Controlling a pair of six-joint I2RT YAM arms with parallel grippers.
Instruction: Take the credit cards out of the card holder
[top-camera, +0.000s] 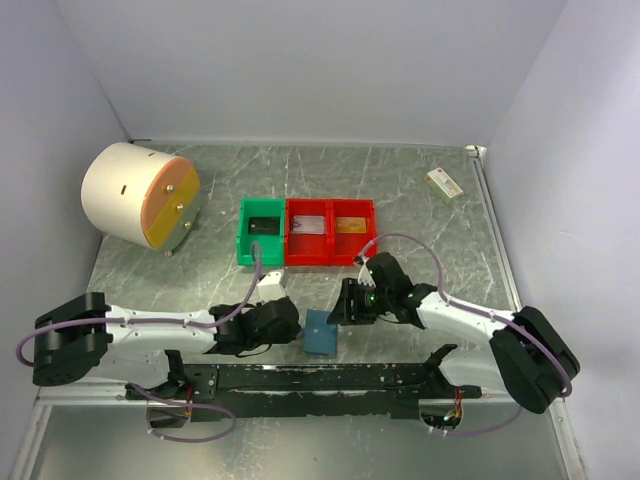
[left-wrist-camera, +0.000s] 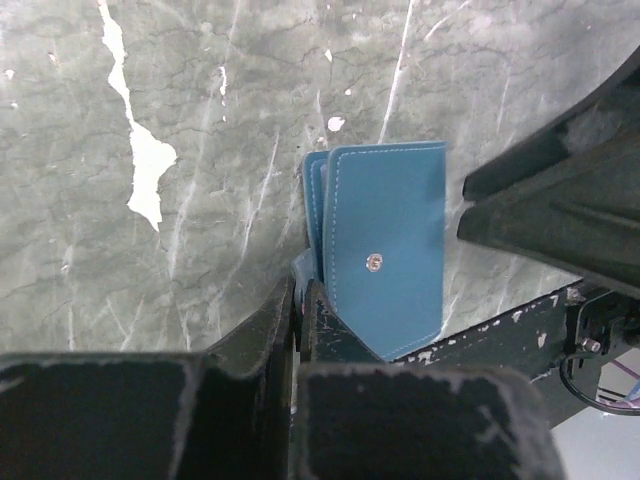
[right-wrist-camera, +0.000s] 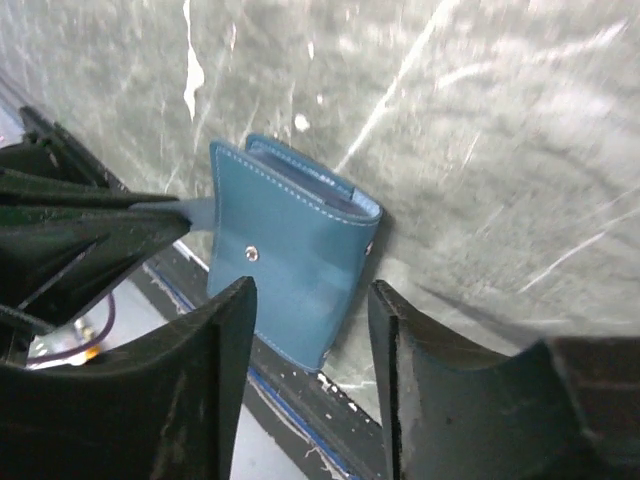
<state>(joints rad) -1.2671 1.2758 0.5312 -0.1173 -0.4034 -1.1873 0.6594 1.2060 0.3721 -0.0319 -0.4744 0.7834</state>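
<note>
The blue card holder (top-camera: 321, 334) stands folded on the marble table near the front edge, between the two arms. My left gripper (top-camera: 294, 326) is shut on a thin blue flap at the holder's left edge (left-wrist-camera: 308, 272); the snap side of the card holder (left-wrist-camera: 385, 250) faces the left wrist camera. My right gripper (top-camera: 338, 306) is open, its fingers (right-wrist-camera: 225, 330) just short of the card holder (right-wrist-camera: 285, 255) and not touching it. A pale edge shows inside the holder's top fold (right-wrist-camera: 335, 200); I cannot tell whether it is a credit card.
A green bin (top-camera: 261, 232) and a red two-part bin (top-camera: 330, 231) stand behind the holder, with flat card-like items inside. A cream drum (top-camera: 140, 195) lies at back left, a small cream box (top-camera: 444, 182) at back right. A black rail (top-camera: 320, 378) runs along the front.
</note>
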